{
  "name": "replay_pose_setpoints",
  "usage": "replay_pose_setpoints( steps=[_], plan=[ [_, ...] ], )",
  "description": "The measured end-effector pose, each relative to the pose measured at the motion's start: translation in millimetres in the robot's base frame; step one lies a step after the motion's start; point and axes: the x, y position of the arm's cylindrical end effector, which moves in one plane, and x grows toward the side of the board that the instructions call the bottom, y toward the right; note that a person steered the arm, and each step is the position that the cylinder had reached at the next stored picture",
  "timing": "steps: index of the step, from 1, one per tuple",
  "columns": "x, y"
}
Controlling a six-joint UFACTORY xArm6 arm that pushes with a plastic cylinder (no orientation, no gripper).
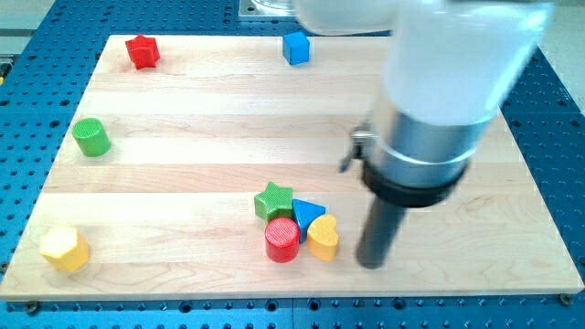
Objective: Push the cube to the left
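Eight small blocks sit on the pale wooden board (183, 91) you are looking at, a board of long planks running across the view, lying on a blue perforated table (558, 110) that shows around its edges. You will find the blue cube (295, 47), the block named in the task, near the view's top edge of the board, a little left of centre and well apart from everything else. Further to the view's left along that same top edge sits the red star (142, 51). Down the left side you see the green cylinder (91, 137), and near the bottom left corner the yellow hexagonal block (64, 249). Near the bottom centre four blocks crowd together: the green star (273, 199), the blue triangle (307, 214) just to its right, the red cylinder (281, 240) below them, and the yellow heart (323, 238) beside that cylinder on the right. Whether each pair in that cluster actually touches you cannot tell for certain, though they look pressed close. The arm comes in from the view's top right, its white body and grey collar blurred and large, hiding part of the board's right half. You have no hand to open or close here, only the dark rod; my tip (370, 263) rests on the board just to the right of the yellow heart, apart from it and far below the blue cube.
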Motion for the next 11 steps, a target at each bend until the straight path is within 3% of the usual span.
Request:
replay_pose_setpoints(
  steps=[1, 2, 4, 5, 6, 8, 9, 11],
  plan=[
    [-4.7, -45.6],
    [-31.8, -3.5],
    [-204.1, 52.8],
    [-293.7, 52.7],
    [-354.6, 49.5],
    [-345.2, -84.1],
    [-351.1, -57.6],
    [-385.5, -57.6]
  ],
)
